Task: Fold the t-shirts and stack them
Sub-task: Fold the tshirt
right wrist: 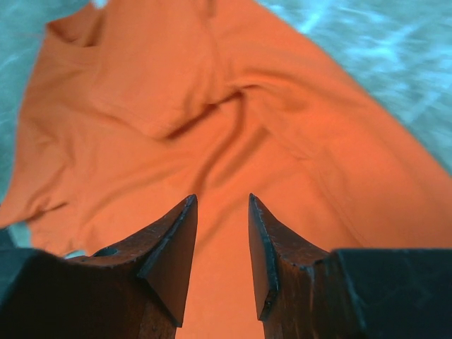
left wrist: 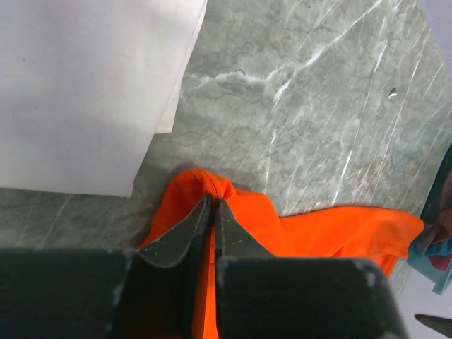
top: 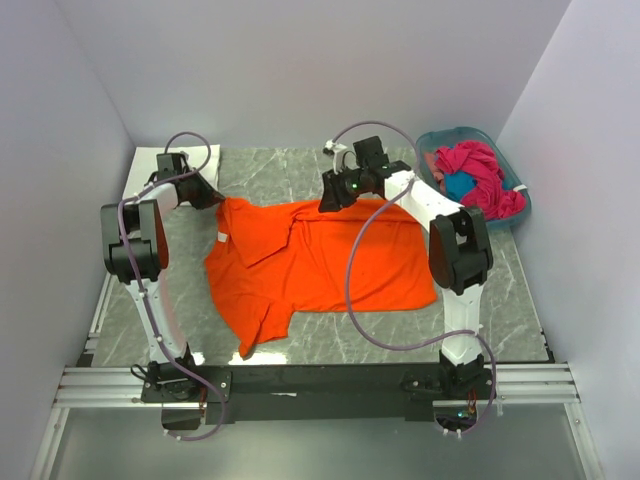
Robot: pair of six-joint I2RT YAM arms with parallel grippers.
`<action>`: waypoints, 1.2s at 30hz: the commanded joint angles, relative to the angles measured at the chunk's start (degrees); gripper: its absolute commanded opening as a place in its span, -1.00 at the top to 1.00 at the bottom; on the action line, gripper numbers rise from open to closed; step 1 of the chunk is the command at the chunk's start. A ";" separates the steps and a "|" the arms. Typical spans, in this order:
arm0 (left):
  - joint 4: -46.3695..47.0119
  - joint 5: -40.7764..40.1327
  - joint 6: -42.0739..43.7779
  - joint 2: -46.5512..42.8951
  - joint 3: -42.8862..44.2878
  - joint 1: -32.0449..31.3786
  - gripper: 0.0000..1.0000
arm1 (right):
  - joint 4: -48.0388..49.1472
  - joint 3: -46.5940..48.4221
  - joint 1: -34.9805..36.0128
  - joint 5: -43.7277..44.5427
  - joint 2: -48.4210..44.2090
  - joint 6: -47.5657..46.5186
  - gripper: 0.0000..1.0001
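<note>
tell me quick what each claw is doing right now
left claw: closed, pinching a bunched edge of the orange t-shirt.
right claw: open, holding nothing, above the orange t-shirt.

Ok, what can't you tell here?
- Basket: its heap is too tangled from above to count shirts; the left wrist view cuts it off at the right edge.
- White cloth: the left arm covers part from above, and frame edges crop it at the wrist; shirt or not, unclear.
- Right gripper: open over the orange shirt, but blurred; contact unclear.
- Left gripper: shut on that shirt's corner; jaws hidden by its wrist from above.
</note>
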 commanded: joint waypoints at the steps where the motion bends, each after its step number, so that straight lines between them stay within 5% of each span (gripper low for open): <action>1: 2.77 0.03 -0.71 -1.78 0.50 -0.10 0.84 | 0.14 1.79 -1.84 8.40 -0.73 1.26 0.16; 18: 4.26 1.61 -0.27 -3.28 -1.52 -0.10 0.93 | -11.46 11.21 -9.05 20.72 8.07 -2.33 0.13; 36: 5.23 2.75 0.16 -3.01 -0.90 -0.19 0.99 | -5.14 -8.21 -19.77 32.05 -3.45 -2.42 0.16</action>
